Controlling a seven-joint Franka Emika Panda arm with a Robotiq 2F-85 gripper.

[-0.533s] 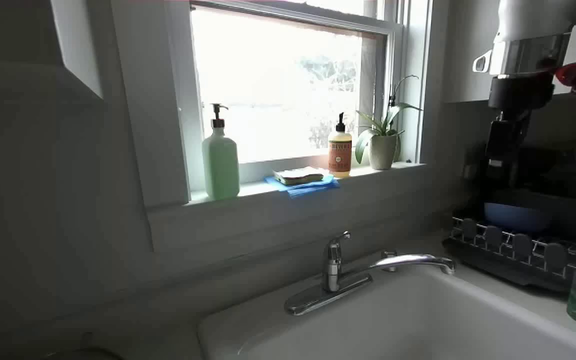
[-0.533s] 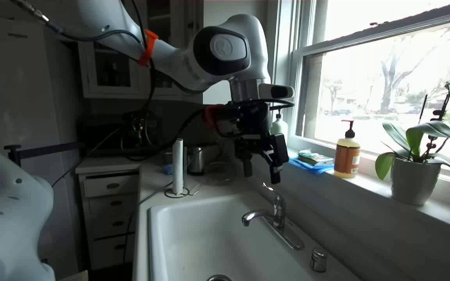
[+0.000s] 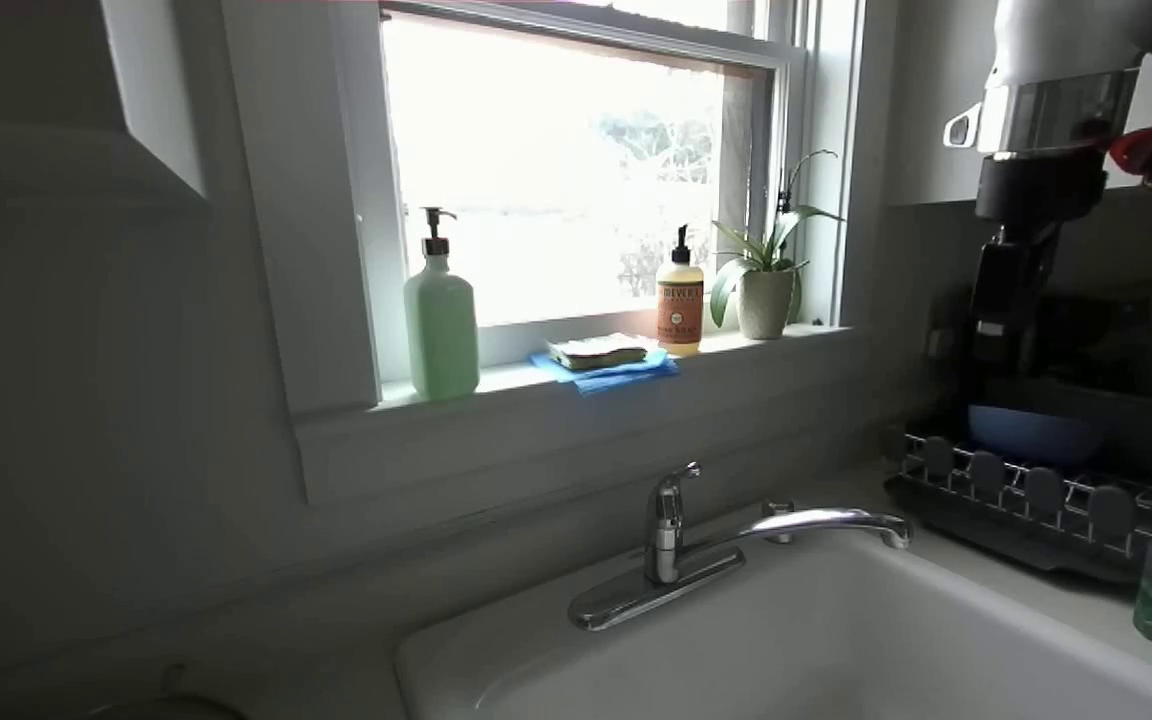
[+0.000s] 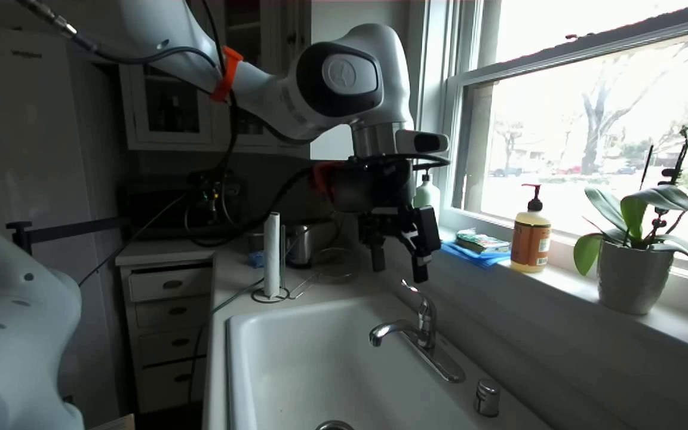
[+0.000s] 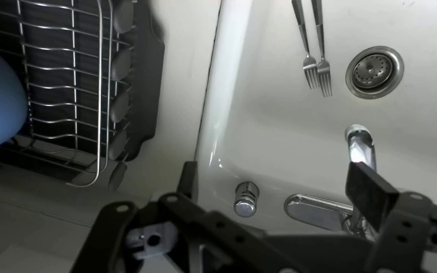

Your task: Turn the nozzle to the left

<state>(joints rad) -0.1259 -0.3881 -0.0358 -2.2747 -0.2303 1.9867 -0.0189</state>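
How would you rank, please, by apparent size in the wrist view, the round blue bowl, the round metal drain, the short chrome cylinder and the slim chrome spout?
1. Round blue bowl, even cut off by the picture's edge
2. Round metal drain
3. Short chrome cylinder
Unranked: slim chrome spout, partly hidden by the hand.

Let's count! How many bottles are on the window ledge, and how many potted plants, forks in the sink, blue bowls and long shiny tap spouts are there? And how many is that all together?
Bottles: 2
Potted plants: 1
Forks: 2
Blue bowls: 1
Long shiny tap spouts: 1
Total: 7
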